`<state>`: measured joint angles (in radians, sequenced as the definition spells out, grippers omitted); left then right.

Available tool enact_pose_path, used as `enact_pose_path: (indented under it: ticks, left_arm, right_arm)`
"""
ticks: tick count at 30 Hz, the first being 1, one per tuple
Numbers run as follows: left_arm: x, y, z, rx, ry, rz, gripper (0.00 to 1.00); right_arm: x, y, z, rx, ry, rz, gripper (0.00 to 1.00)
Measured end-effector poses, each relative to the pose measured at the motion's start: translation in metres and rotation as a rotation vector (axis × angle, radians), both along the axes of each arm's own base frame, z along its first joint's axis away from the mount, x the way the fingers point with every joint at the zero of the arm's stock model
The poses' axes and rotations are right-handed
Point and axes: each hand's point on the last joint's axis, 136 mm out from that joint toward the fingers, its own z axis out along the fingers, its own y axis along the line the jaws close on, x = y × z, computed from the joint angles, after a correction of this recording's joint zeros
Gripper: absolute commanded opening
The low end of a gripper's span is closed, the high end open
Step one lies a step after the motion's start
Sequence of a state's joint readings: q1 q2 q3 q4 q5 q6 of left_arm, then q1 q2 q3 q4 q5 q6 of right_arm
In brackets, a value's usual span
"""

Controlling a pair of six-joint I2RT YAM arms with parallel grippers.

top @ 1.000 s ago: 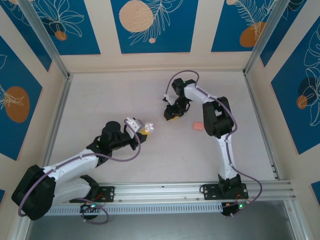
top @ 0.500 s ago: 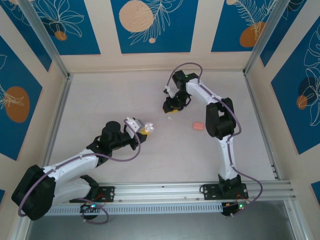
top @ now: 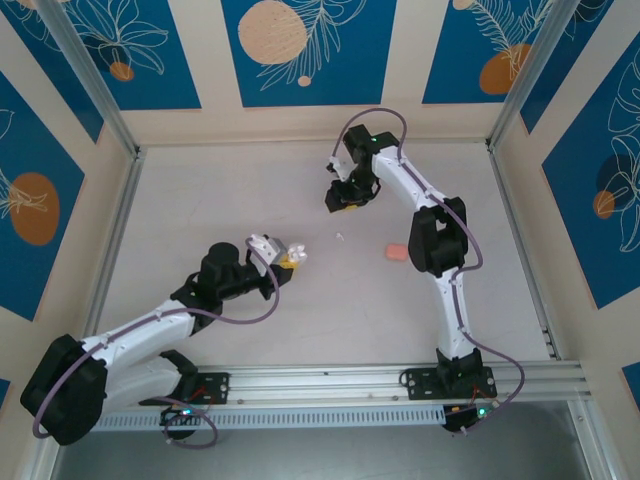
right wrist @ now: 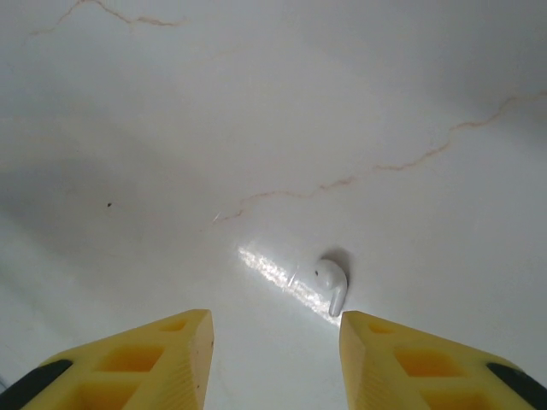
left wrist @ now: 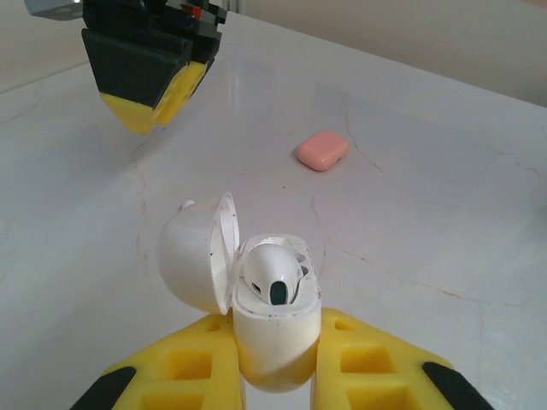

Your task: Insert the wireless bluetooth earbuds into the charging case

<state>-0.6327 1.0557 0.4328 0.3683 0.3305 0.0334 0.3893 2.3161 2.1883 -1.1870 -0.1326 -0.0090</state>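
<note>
Spanning the whole workspace, the pale counter [top: 250,200] is left bare around both arms, so that each small part can be reached from above. The left tool [left wrist: 275,346] is clenched on the white charging case [left wrist: 275,320], which is gripped low on its body and held upright between the yellow fingers [left wrist: 376,367]. This is apparently done so that the open lid [left wrist: 192,265] is kept free and the wells are presented upward. The right tool [right wrist: 273,329] is seen released, its jaws apart with nothing between them, poised over the counter ahead of the left tool. A pink case [left wrist: 323,150] is lying shut on the counter beyond the left tool, well apart from it. One white earbud [left wrist: 272,275] is already seated in the held case. A second white earbud [right wrist: 332,280] is lying loose on the counter just below the right tool, nearer one jaw than the other, and a grasp is judged to be lined up there.
</note>
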Motion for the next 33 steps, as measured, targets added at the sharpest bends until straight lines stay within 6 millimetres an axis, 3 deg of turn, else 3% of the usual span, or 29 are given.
enact_pose_path:
  ticks: [8,15,25,33]
  left_arm:
    - [-0.001,0.002,0.0,0.004,0.003,0.004,0.18]
    - [0.0,0.002,0.0,0.006,0.002,0.011,0.18]
    - [0.0,0.002,0.0,0.006,0.003,0.011,0.18]
    - [0.0,0.003,-0.002,0.009,0.004,0.018,0.18]
  right_arm:
    - [-0.002,0.001,-0.028,-0.033,0.049,0.037,0.43]
    - [-0.007,-0.001,-0.037,-0.087,0.048,0.081,0.44]
    - [-0.017,-0.006,-0.067,-0.177,0.096,0.125,0.44]
    - [-0.019,-0.009,-0.075,-0.205,0.109,0.129,0.43]
